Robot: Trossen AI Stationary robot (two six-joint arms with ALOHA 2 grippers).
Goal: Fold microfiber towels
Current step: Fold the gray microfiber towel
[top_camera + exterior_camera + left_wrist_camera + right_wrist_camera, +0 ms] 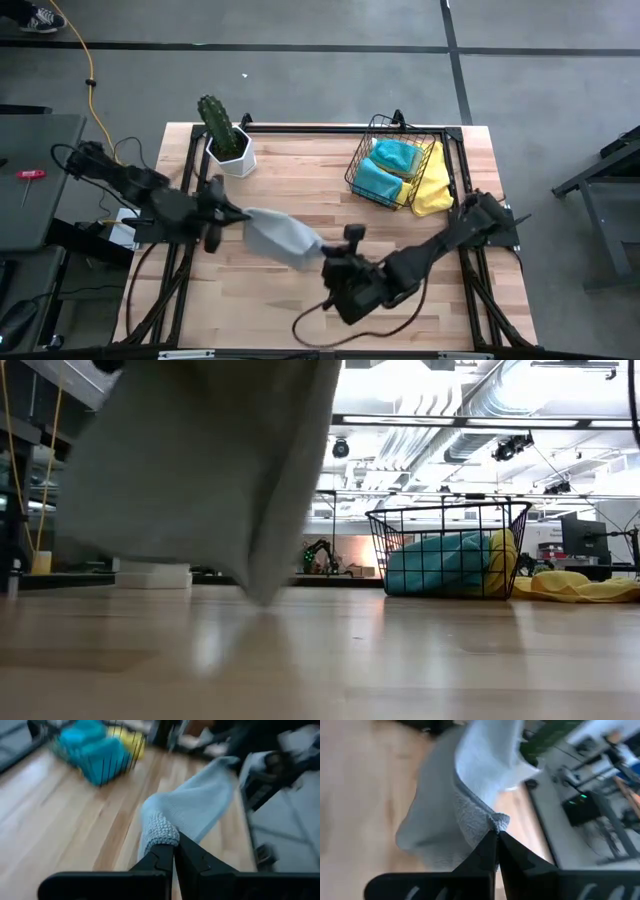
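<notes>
A grey microfiber towel [281, 235] hangs in the air between my two grippers, above the middle of the wooden table. My left gripper [236, 213] is shut on the towel's left end, and my right gripper [327, 252] is shut on its right end. In the low view the grey towel [200, 470] sags in a wide sheet, its lowest tip [262, 596] close to the tabletop. Two teal towels [388, 168] lie in the black wire basket [360, 160]. A yellow towel [435, 190] hangs out over the basket's right side onto the table. My left gripper pinches a bunched corner of the grey towel [159, 831] between its two fingers [161, 857]. The cloth stretches away from the fingers toward the other arm, lifted off the table. My right gripper pinches a corner of the grey towel [496, 822] between its two fingers [487, 851]. The cloth hangs below and beyond the fingers in loose folds, slack. Whether its lowest tip touches the table, I cannot tell.
A cactus in a white pot [226, 142] stands at the far left of the table. The basket takes up the far right. A black frame [300, 128] runs along the far edge. Bare wood [250, 300] lies toward the near edge.
</notes>
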